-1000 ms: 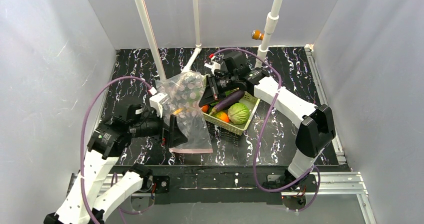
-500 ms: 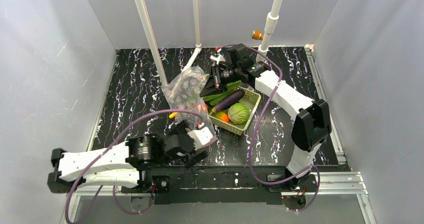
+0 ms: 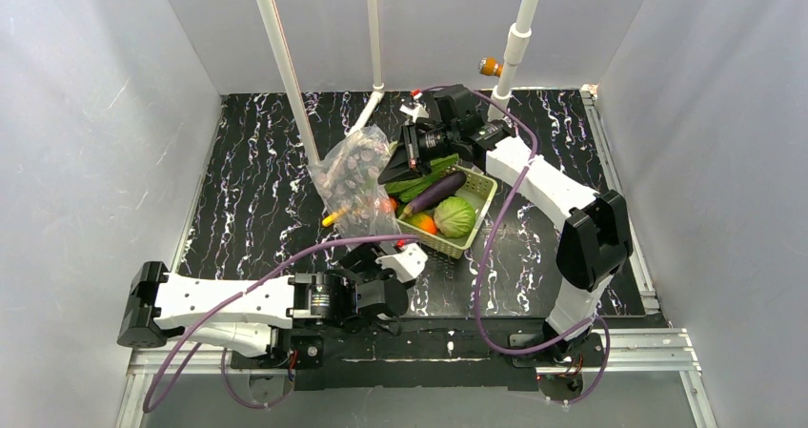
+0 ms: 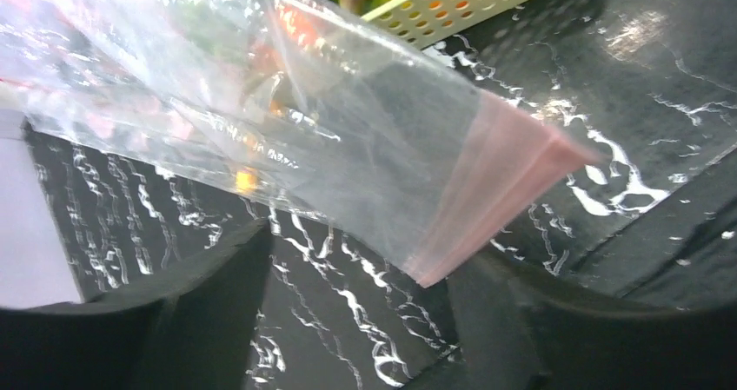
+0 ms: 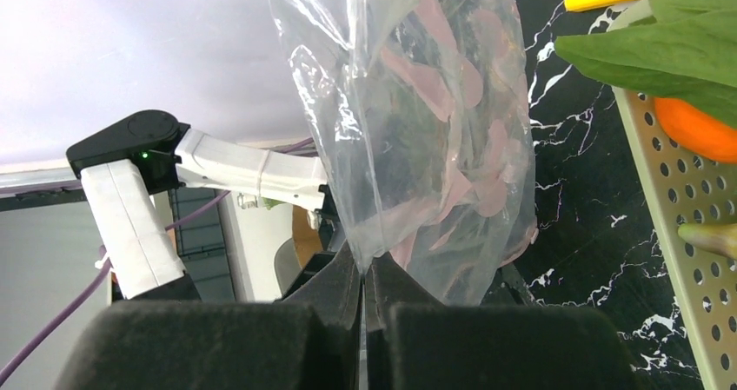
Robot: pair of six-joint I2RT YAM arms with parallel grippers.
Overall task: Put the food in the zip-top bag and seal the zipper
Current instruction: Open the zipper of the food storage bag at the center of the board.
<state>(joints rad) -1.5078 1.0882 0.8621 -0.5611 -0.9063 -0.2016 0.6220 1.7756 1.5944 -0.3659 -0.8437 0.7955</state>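
Note:
The clear zip-top bag [image 3: 354,175] hangs crumpled left of the basket, its top edge pinched in my shut right gripper [image 3: 396,171] [image 5: 362,273]. The bag [image 5: 434,129] droops away from those fingertips. Its pinkish zipper [image 4: 513,190] runs along the low edge, just above and between the spread fingers of my open left gripper [image 4: 365,320] [image 3: 376,256], which holds nothing. The purple eggplant [image 3: 438,191], the round green cabbage [image 3: 455,216] and the green leaves [image 3: 424,174] [image 5: 678,51] lie in the basket.
The pale yellow-green slotted basket [image 3: 476,220] [image 5: 687,216] also holds an orange item [image 3: 424,223] [image 5: 700,129]. A yellow object [image 3: 331,220] lies on the black marbled table by the bag. White poles [image 3: 286,66] stand at the back.
My left arm has swung down from beside the bag to lie low along the front edge, its gripper now under the bag's pink edge with narrower jaws. The right gripper keeps its hold.

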